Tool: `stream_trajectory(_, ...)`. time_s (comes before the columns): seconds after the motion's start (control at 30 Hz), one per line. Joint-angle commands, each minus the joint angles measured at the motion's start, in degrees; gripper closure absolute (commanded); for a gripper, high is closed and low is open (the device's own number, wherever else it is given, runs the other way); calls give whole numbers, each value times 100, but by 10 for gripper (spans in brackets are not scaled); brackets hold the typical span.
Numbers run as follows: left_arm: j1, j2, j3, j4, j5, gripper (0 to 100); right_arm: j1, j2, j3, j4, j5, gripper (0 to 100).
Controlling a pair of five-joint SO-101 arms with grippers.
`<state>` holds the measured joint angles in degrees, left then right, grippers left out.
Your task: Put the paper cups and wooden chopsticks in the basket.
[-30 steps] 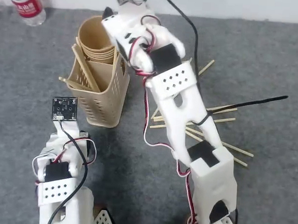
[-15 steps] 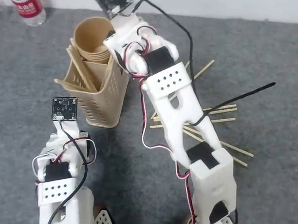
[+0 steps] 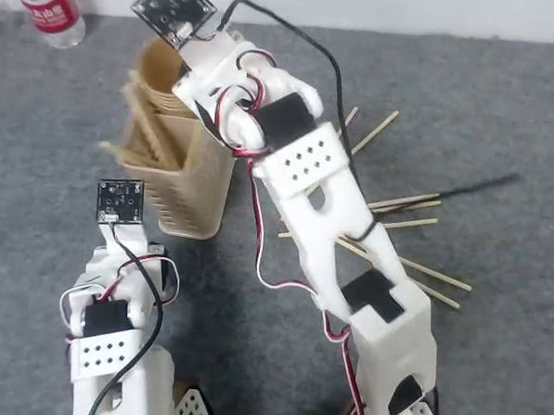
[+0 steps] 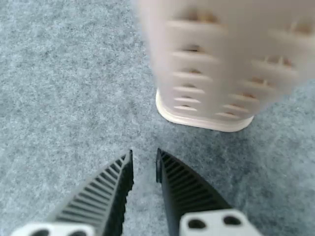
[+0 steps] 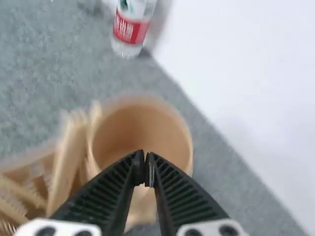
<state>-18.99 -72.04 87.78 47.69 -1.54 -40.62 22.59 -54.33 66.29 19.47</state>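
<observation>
Right gripper [image 5: 145,169] pinched shut, empty, just above the paper cups [image 5: 147,123] stacked in the basket [image 3: 189,198]. Left gripper [image 4: 144,157] slightly parted, empty, near the basket's foot. Loose wooden chopsticks [image 3: 413,268] lie beneath the right arm. Risk: the arm nudges the rim, the basket tips and all spills.

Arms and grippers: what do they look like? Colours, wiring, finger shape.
The left arm and right arm are white plastic shells with black servo blocks, perforated plates and red, white and black wire bundles; a black cable runs along each. The left gripper and right gripper have black, ribbed, tapered fingers on white mounts.
</observation>
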Motion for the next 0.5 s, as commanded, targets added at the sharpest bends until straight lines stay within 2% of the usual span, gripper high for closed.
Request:
stream_trajectory(0.0, -18, -62, -31, -132, -70, 930, 321, -716, -809, 523, 88, 990)
stream_trajectory(0.17, -18, -62, -31, -132, -70, 930, 1218, -884, -1011, 1956, 105, 979)
stream_trajectory(0.23, -18, -62, -31, -132, -70, 930, 1604, -857, -993, 2756, 299, 924)
stream_trajectory(0.33, -18, -62, -31, -132, -70, 930, 1974, -708, -659, 3714, 1081, 816)
stream_trajectory(0.47, -18, -62, -31, -132, -70, 930, 2466, -875, 932, 3670, 2092, 790)
